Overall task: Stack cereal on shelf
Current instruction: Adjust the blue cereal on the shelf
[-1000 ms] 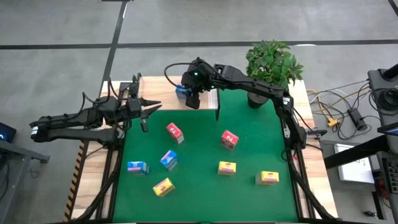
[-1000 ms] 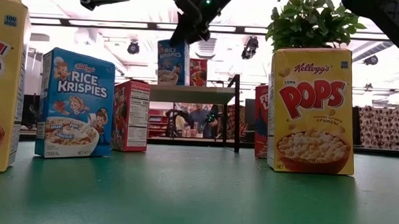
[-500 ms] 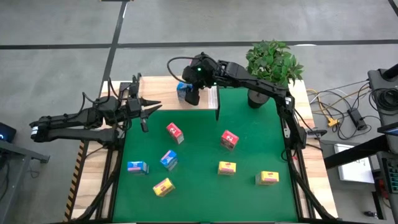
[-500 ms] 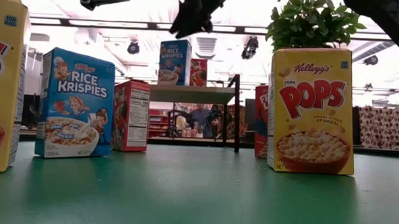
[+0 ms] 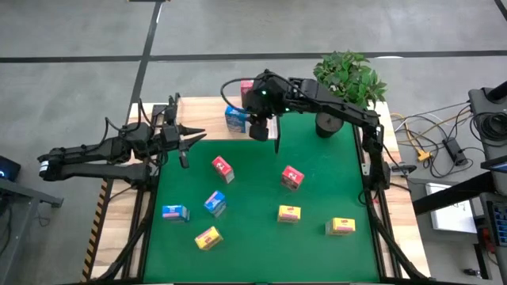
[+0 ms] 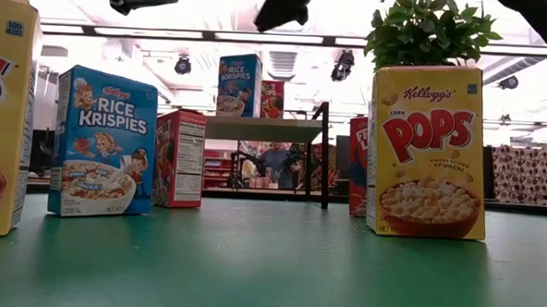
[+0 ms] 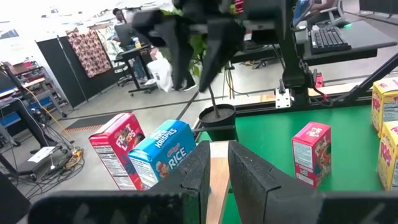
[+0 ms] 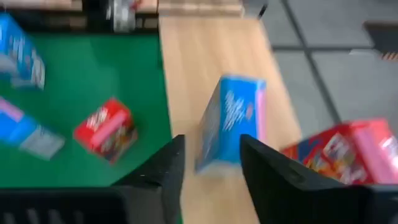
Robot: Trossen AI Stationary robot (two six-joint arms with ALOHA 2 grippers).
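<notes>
The shelf (image 6: 261, 128) is a light wooden board on thin black posts at the far edge of the green mat. Two cereal boxes stand upright on it, a blue one (image 8: 233, 121) and a pink-red one (image 8: 336, 152). They also show in the high view, blue box (image 5: 234, 119) and pink-red box (image 5: 246, 85). My right gripper (image 5: 259, 131) is closing above the shelf, just right of the blue box, with nothing between its fingers (image 8: 168, 174). My left gripper (image 5: 198, 136) waits shut and level at the mat's left edge. Several more boxes lie on the mat (image 5: 253, 253).
On the mat stand two pink-red boxes (image 5: 222, 168) (image 5: 292, 177), two blue ones (image 5: 215, 203) (image 5: 174, 212) and three yellow ones (image 5: 289, 213) (image 5: 342, 226) (image 5: 207, 237). A potted plant (image 5: 346, 79) stands at the far right corner, right of the shelf.
My right gripper has risen from the top of the blue box and drawn away toward the table's right edge. The blue box stays standing upright on the shelf beside the pink-red one.
</notes>
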